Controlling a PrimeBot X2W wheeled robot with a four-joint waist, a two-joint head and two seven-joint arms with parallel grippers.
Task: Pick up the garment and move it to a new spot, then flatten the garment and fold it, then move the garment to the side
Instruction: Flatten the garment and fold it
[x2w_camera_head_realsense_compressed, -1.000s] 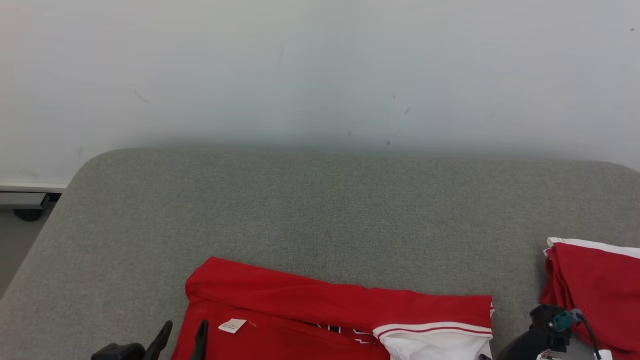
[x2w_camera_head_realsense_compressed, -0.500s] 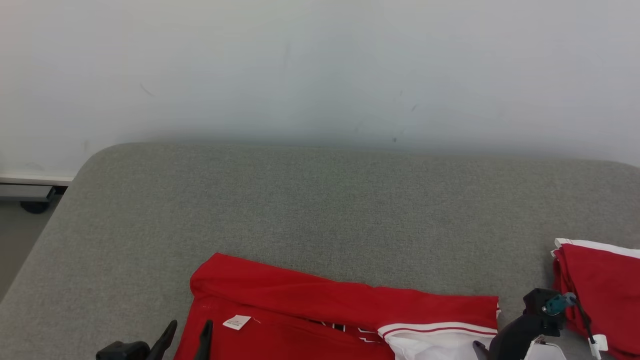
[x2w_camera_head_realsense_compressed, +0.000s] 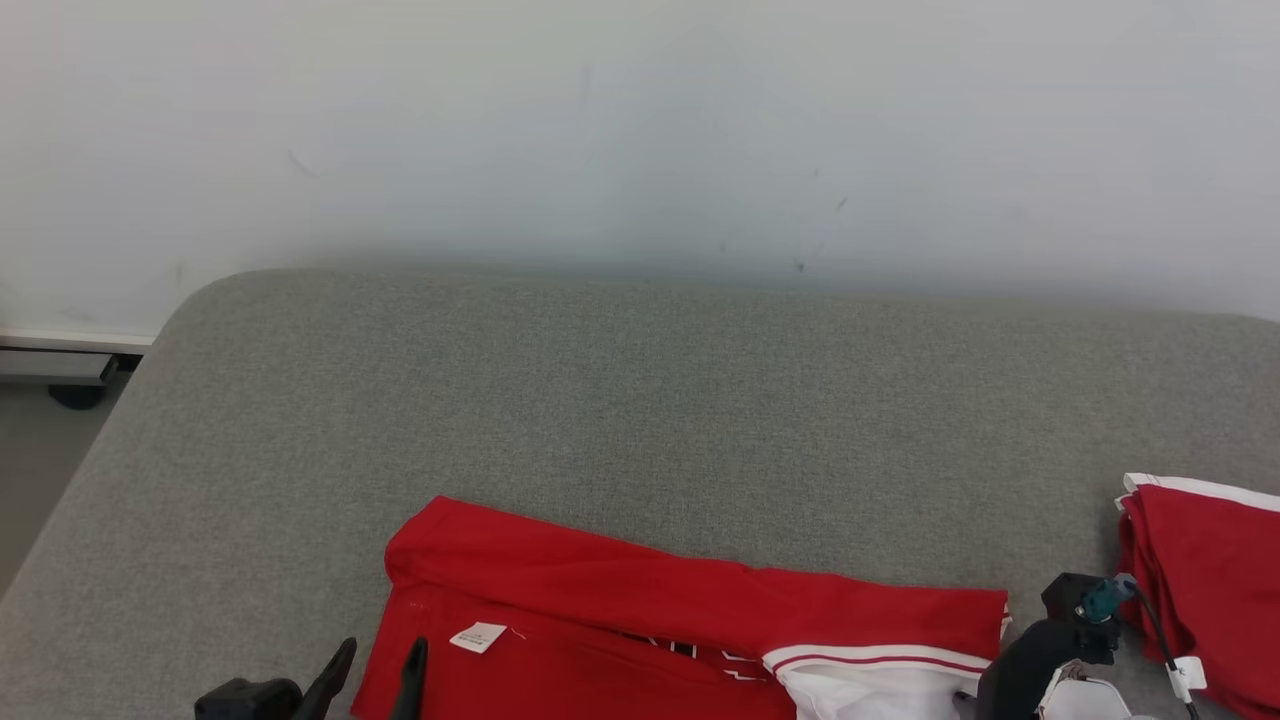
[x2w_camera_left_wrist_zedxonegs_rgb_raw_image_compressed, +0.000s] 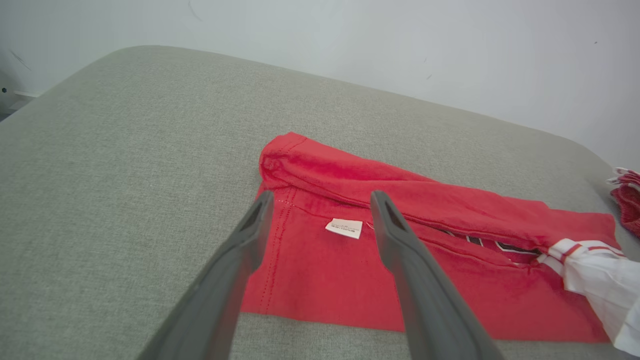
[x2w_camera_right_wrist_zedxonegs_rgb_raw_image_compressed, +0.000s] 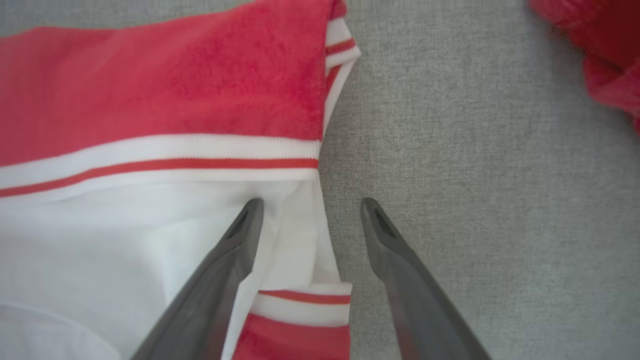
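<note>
Since both pairs of fingers are spread wide with nothing between them, neither one has a grip on anything. So the left gripper hangs over the left end of the garment, with one finger lined up along the stitched hem and the other just past the little white label. Over on the other end, the right gripper straddles the garment's right edge. One of its fingers is over the white panel below the red-and-white striped trim, and the other is over the bare grey cushion. Honestly can't tell from the wrist view if those tips are brushing the cloth or sitting just above it.

The garment itself is red and lies spread out along the cushion's front edge, roughly mid-width. Its far long side is folded over into a thick band, and a bit of dark lettering peeks out from under that fold. A second red garment with white trim sits folded at the cushion's right edge, apart from the first. A pale wall rises behind the back edge.
</note>
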